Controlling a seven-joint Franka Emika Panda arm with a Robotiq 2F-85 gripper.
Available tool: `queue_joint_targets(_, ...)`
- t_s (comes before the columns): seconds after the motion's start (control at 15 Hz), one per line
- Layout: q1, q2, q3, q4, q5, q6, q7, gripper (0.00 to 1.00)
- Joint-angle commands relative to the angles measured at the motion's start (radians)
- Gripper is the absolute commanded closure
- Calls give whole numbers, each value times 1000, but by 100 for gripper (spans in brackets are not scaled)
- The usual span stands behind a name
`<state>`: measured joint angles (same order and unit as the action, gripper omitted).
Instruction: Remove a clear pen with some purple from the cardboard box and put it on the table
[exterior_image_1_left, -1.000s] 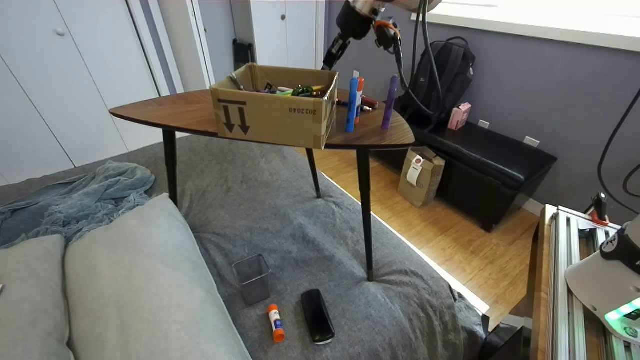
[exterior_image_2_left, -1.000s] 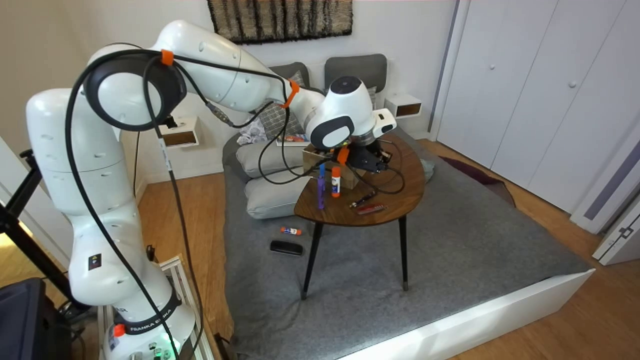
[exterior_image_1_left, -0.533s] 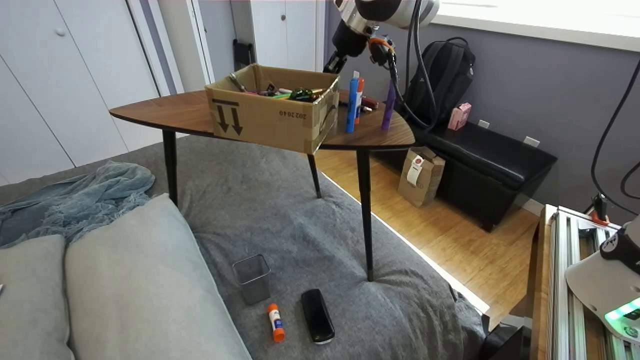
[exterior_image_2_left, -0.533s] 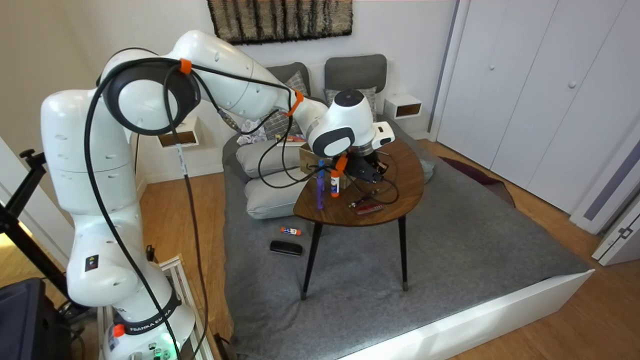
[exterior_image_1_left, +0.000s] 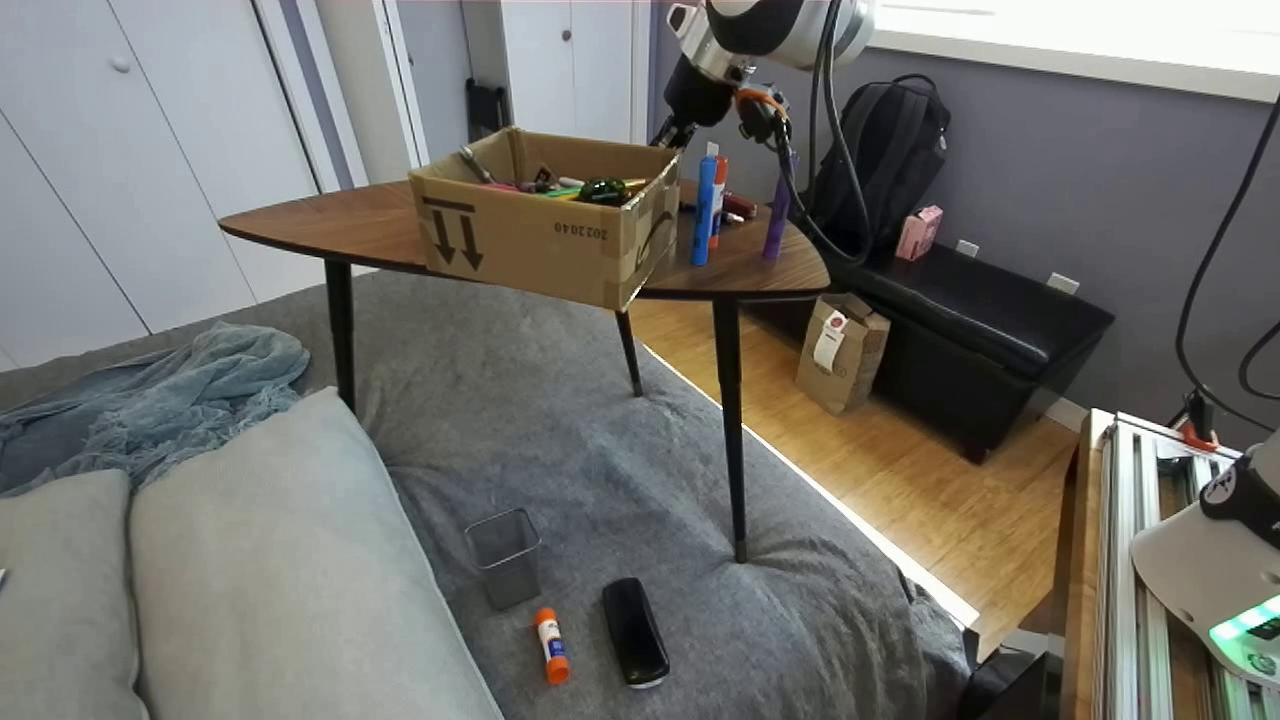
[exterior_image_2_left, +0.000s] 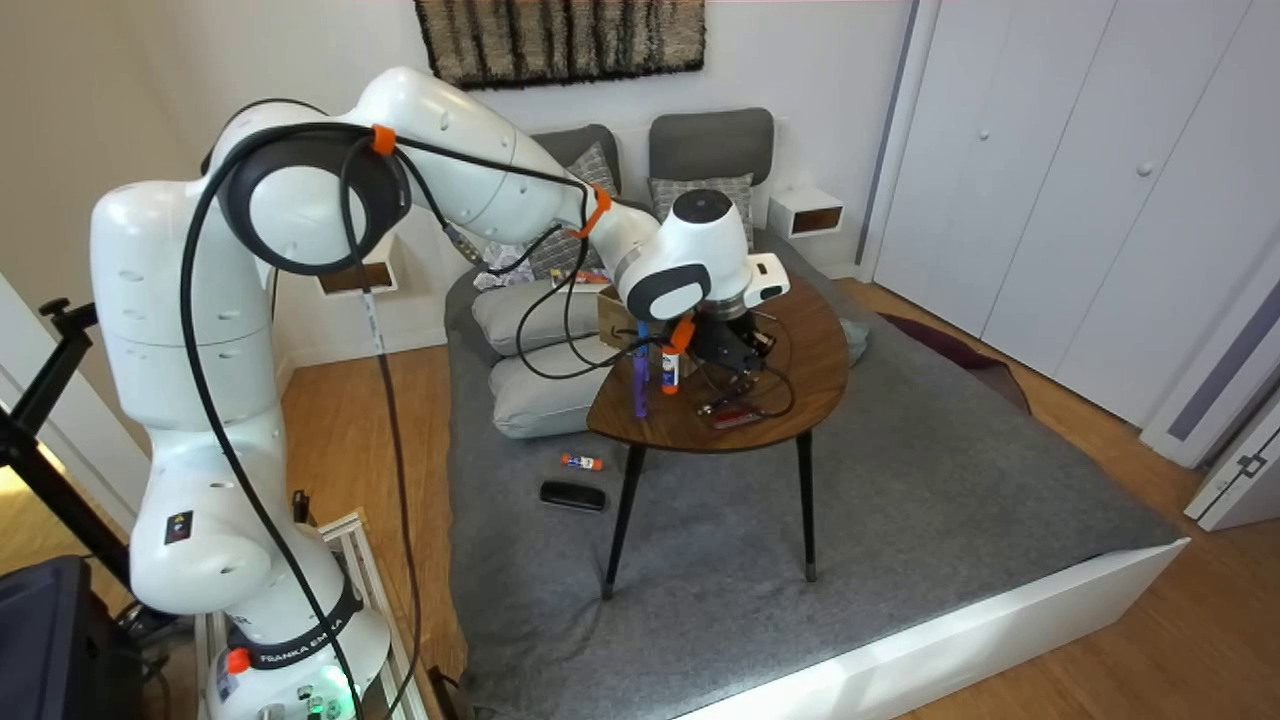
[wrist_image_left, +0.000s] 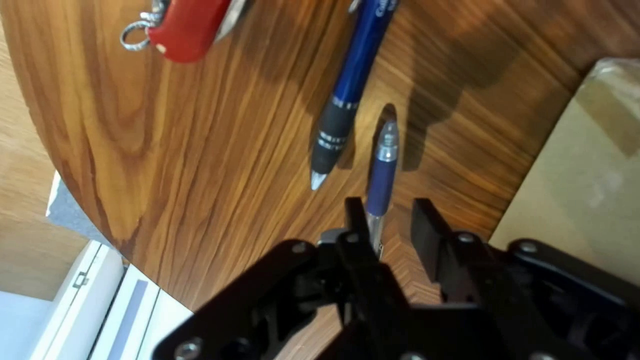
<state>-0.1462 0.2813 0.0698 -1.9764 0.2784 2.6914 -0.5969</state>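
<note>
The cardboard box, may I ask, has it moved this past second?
Yes: in an exterior view the cardboard box has shifted left and further over the near edge of the table.

A clear pen (wrist_image_left: 382, 185) with a purple grip lies on a brown, rounded wooden table (exterior_image_1_left: 330, 220), near an open-topped cardboard box (exterior_image_1_left: 520, 240) that bears two black arrows and overhangs the table's edge.

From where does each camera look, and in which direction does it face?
Wrist view: beside the gripper, which shows open; facing down at table and purple pen.
In an exterior view: near the pillows, facing the cardboard box and backpack; arm's end and base show.
In an exterior view: high, facing the wall hanging; whole arm shows.
In both exterior views: table, cardboard box, black case.
</note>
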Motion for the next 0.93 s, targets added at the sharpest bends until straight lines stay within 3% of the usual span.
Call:
queue_joint_targets(0.0, -31, 1, 30, 16, 42, -31, -5, 43)
queue_joint_targets(0.2, -41, -12, 37, 14, 63, -26, -9, 32)
queue_joint_targets(0.27, -45, -19, 39, 13, 70, -23, -10, 22)
queue_joint_targets(0.4, -46, -36, 33, 12, 70, -20, -1, 19)
queue_joint_targets(0.53, -42, -61, 12, 7, 43, -22, 26, 2)
queue_joint_targets(0.87, -22, -178, -57, -37, -41, -36, 132, 0)
